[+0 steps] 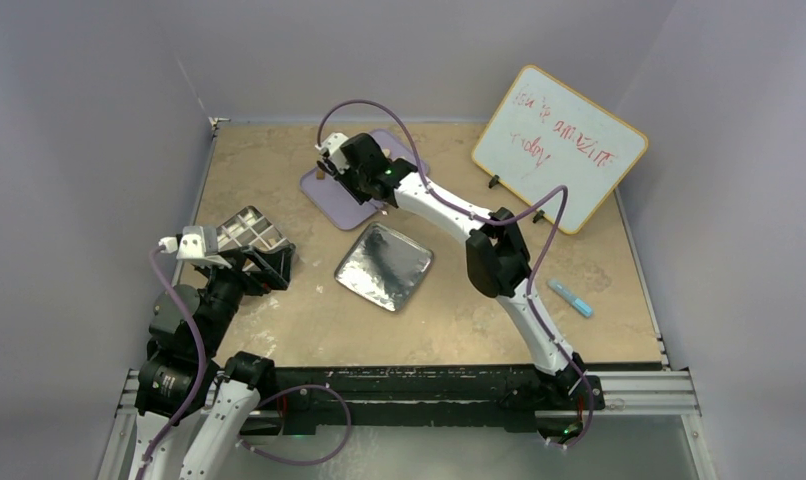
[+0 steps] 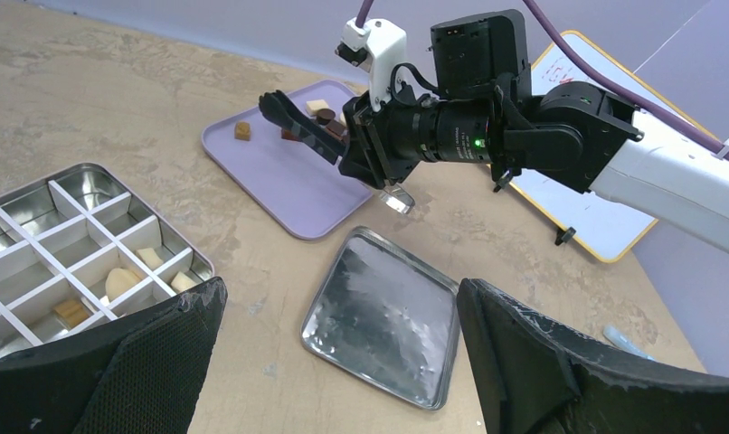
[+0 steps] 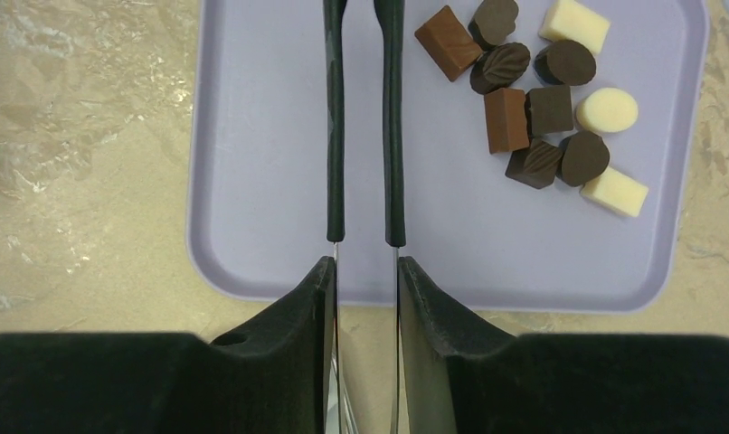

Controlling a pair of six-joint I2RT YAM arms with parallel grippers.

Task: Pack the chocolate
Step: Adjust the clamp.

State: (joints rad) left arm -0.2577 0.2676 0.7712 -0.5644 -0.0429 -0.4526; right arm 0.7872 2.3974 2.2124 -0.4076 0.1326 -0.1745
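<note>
Several dark, caramel and cream chocolates (image 3: 542,99) lie bunched at the far right of the lilac tray (image 3: 270,108). One caramel piece (image 2: 243,130) lies apart on the tray. My right gripper (image 3: 364,262) is shut on metal tongs (image 3: 394,136) with black sleeves, which reach out low over the tray's bare left half; their tips leave the wrist view. I cannot tell whether the tongs hold a piece. My left gripper (image 2: 338,298) is open and empty, next to the divided tin box (image 2: 71,217), which holds a few cream and caramel pieces (image 2: 118,282).
The shiny tin lid (image 1: 384,265) lies on the table between the box (image 1: 247,230) and the right arm. A whiteboard (image 1: 559,148) stands at the back right. A blue marker (image 1: 571,298) lies at the right. Walls close in the table.
</note>
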